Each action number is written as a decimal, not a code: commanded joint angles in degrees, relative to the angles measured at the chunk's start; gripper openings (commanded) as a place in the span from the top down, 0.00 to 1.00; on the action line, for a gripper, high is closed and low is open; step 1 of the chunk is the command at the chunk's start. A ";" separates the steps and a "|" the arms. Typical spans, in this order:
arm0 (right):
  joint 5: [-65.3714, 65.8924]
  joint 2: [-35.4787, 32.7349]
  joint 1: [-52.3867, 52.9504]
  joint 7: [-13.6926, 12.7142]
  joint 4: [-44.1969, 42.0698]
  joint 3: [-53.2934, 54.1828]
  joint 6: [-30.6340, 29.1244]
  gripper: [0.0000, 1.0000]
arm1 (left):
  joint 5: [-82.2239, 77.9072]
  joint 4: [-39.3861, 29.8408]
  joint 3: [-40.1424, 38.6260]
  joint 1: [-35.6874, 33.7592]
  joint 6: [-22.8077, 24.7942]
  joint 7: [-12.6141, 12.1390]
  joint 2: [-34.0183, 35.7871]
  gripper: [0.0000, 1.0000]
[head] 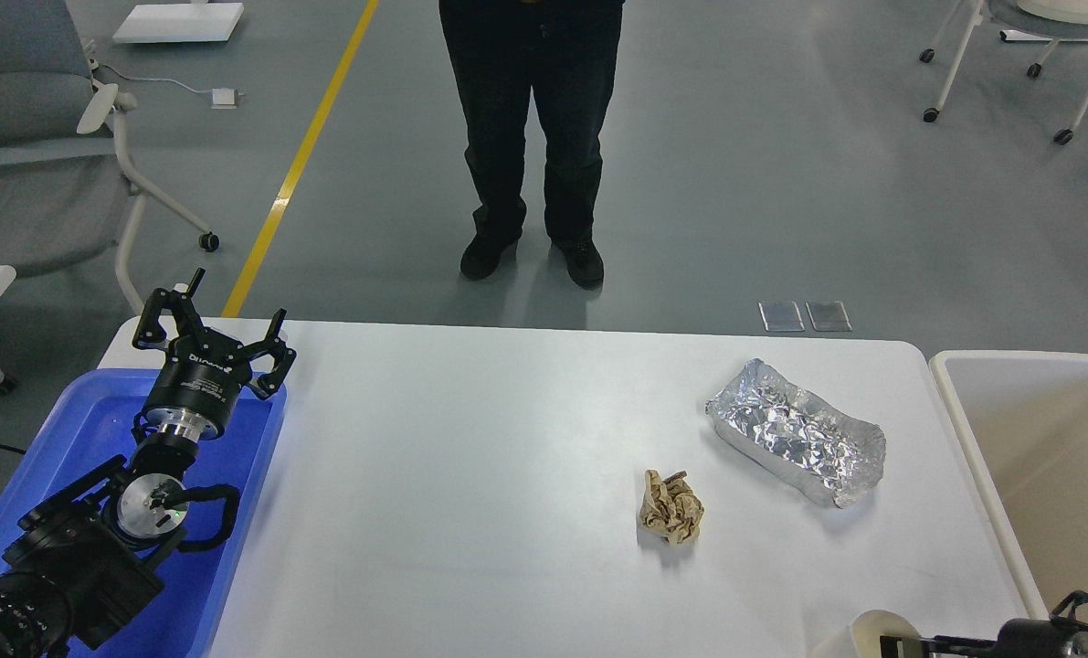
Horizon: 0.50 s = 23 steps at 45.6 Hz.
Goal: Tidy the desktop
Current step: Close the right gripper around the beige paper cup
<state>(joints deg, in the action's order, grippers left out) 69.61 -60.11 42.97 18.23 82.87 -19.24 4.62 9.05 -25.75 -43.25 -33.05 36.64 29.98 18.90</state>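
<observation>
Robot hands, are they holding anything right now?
Yes. The left gripper is open and empty above the blue tray. The right gripper is closed on a white paper cup.

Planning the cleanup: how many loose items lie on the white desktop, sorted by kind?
Crumpled brown paper ball: 1
Crumpled foil tray: 1
Total: 2, both on the right half of the desktop.

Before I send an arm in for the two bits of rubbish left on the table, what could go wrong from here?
1. The foil tray is crumpled and thin; a pinch may crush it or slip off.
2. The brown paper wad looks light and may skid across the desktop instead of being gripped.
3. The open left gripper sits over the blue tray, far from both.
</observation>
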 commanded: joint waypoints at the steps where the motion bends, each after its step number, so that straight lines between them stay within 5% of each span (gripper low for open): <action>1: -0.09 -0.09 -0.43 0.14 -0.08 -0.01 0.48 1.00 | 0.00 0.00 0.01 0.00 0.01 -0.01 0.00 0.00; 23: -0.09 -11.60 2.99 2.60 8.35 0.96 0.13 1.00 | 0.00 0.00 -0.08 0.00 0.01 -0.10 0.00 0.00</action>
<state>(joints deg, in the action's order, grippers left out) 69.42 -64.65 43.34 19.61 85.65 -18.77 5.35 9.07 -25.75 -43.25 -33.05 36.64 29.96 18.90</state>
